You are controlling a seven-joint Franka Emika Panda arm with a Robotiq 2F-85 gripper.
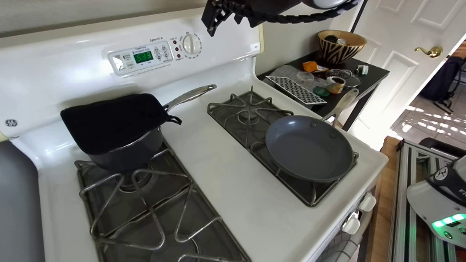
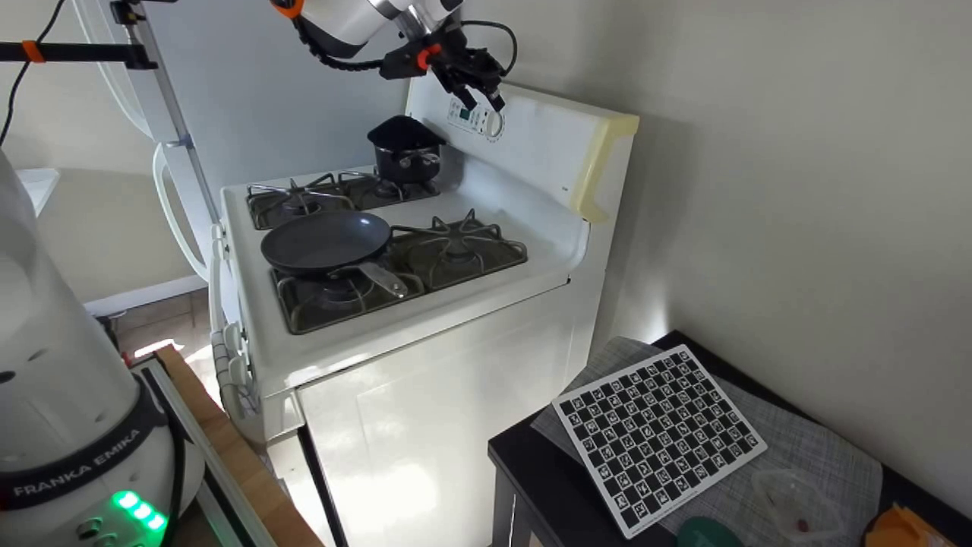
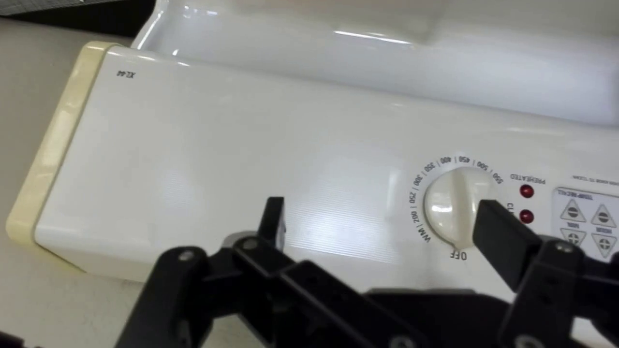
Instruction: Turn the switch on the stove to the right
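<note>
The white stove [image 1: 214,171] has a raised back panel with a green display [image 1: 143,57] and a round white knob [image 1: 191,44]. The knob also shows in an exterior view [image 2: 494,124] and the wrist view [image 3: 447,203]. The wrist view stands upside down; there the knob's pointer is at OFF. My gripper [image 3: 379,205] is open and empty, its fingers wide apart in front of the panel. In the wrist view one finger overlaps the knob's edge and the other lies over bare panel. In an exterior view the gripper [image 2: 484,105] hovers above and in front of the knob, apparently apart from it.
A dark pot [image 1: 131,149] with a black cloth on top stands on a back burner. A grey frying pan [image 1: 309,147] sits on a front burner, its handle sticking out over the stove's side. A black side table [image 2: 524,448] holds a checkered board [image 2: 659,439] and small items.
</note>
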